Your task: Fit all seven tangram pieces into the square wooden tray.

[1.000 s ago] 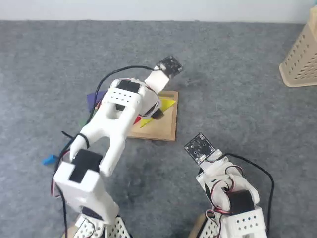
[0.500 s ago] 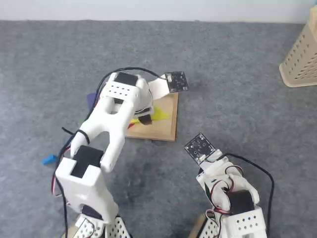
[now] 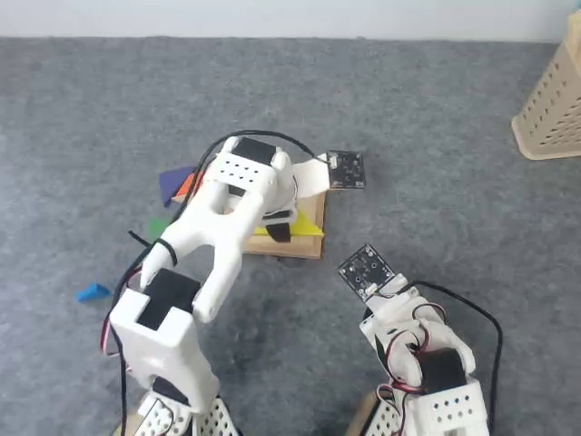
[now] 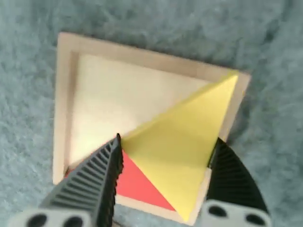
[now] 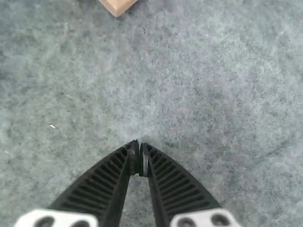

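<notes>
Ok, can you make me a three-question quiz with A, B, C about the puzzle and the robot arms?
1. Where is the red triangle? A in the right gripper B in the wooden tray C in the left gripper
2. What colour is the piece in the left gripper? A yellow B blue C green
3. The right gripper is: A open B shut C holding a piece
Answers: 1 B, it lies on the tray floor. 2 A, the yellow triangle sits between its fingers. 3 B, its tips meet with nothing between.

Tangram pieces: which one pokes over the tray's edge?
The big yellow triangle: its corner overlaps the rim of the tray, while the red piece lies inside.
</notes>
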You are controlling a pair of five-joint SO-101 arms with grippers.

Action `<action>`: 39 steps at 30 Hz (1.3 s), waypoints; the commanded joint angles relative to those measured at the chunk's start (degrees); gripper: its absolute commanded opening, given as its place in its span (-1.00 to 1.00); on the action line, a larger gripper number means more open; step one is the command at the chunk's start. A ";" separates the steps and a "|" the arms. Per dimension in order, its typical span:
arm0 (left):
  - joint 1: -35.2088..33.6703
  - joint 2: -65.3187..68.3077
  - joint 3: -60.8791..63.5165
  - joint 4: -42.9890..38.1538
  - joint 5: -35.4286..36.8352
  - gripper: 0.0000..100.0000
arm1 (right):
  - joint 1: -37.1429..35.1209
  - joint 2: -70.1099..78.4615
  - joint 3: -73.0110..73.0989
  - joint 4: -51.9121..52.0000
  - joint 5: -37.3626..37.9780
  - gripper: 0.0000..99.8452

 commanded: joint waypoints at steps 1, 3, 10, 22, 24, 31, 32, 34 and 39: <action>0.26 -0.97 -1.10 2.90 -3.60 -0.71 | 0.04 -0.84 1.05 0.31 -0.35 -0.98; 0.09 -0.97 -1.10 2.90 -3.69 -0.71 | 0.04 -0.84 1.05 0.31 -0.35 -0.98; 0.09 -0.97 -1.10 2.64 -3.78 -0.67 | 0.04 -0.84 1.05 0.31 -0.35 -0.98; 0.09 -0.97 -1.19 2.64 -3.60 -0.58 | 0.04 -0.84 1.05 0.31 -0.35 -0.98; 0.09 -0.97 -1.19 2.64 -3.60 -0.58 | 0.04 -0.84 1.05 0.31 -0.35 -0.98; 0.09 -0.97 -1.27 2.90 -3.87 -0.58 | 0.04 -0.84 1.05 0.31 -0.35 -0.98; 0.00 -0.97 -1.27 2.90 -3.87 -0.58 | 0.04 -0.84 1.05 0.31 -0.35 -0.98; 0.00 -0.97 -1.36 2.90 -3.69 -0.58 | 0.04 -0.84 1.05 0.31 -0.35 -0.98; 0.00 -0.97 -1.36 2.99 -3.78 -0.58 | 0.04 -0.84 1.05 0.31 -0.35 -0.98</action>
